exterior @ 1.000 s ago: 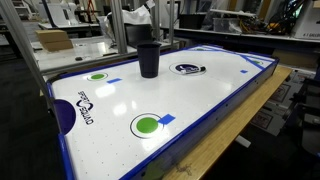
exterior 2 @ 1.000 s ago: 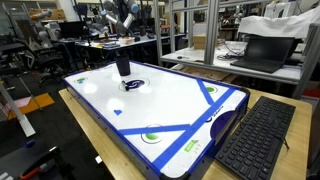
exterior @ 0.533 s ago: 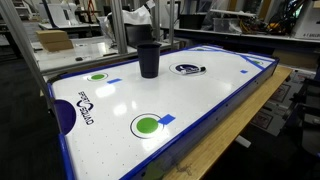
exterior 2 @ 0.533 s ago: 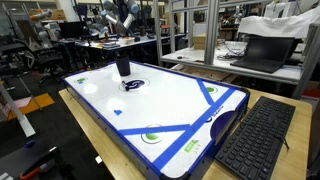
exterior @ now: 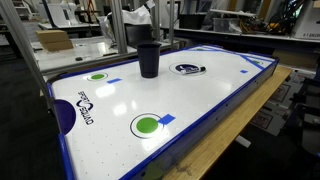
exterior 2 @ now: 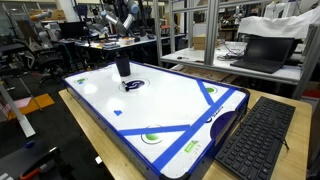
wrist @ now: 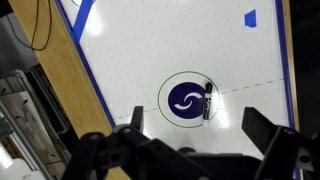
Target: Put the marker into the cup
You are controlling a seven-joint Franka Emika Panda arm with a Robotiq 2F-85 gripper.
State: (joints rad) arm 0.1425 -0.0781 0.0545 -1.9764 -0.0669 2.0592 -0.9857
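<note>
The marker (wrist: 207, 100) is a slim stick, dark with whitish parts. It lies flat on the right edge of the dark-blue printed ring (wrist: 186, 99) on the white air-hockey table (wrist: 140, 40). My gripper (wrist: 200, 128) is open and empty, well above the table, its fingers straddling the area just below the marker in the wrist view. The black cup (exterior: 149, 58) stands upright near the table's far end, beside the ring (exterior: 188, 69). The cup also shows in an exterior view (exterior 2: 122, 66).
The table has a raised blue rim (exterior: 205, 118) and sits on a wooden bench (exterior: 235, 135). Green printed circles (exterior: 146, 125) mark the surface. A black keyboard (exterior 2: 255, 135) and a laptop (exterior 2: 262, 50) lie beside the table. Cluttered desks stand behind.
</note>
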